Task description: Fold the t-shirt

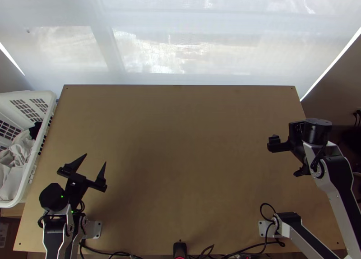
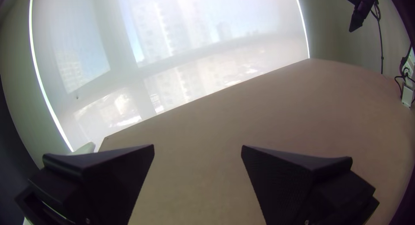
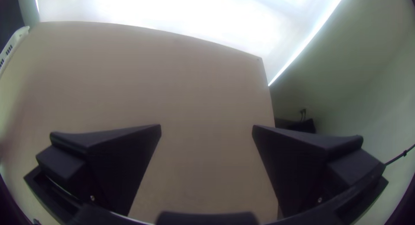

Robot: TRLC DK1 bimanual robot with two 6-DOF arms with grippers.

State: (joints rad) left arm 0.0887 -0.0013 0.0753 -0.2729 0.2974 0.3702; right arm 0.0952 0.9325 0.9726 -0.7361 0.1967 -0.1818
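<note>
From where I'm standing, L gripper [image 1: 95,159] is over the near L part of the tbl [image 1: 189,168], fingers wide apart, nothing held. R gripper [image 1: 286,158] is over the R side, also wide open w/ nothing btwn its fingers. Pale cloth [image 1: 18,153] lies bunched in the white basket [image 1: 39,146] by the tbl's L edge, w/ sth black [image 1: 34,130]; can't tell which pc. is the t-shirt.

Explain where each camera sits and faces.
Top: high over the table, looking steeply down; left arm and right arm show.
Left wrist: on that arm, facing across to the window blind; left hand shows.
Right wrist: on that arm, facing across the table; right hand shows.
Top and right wrist share the basket.
</note>
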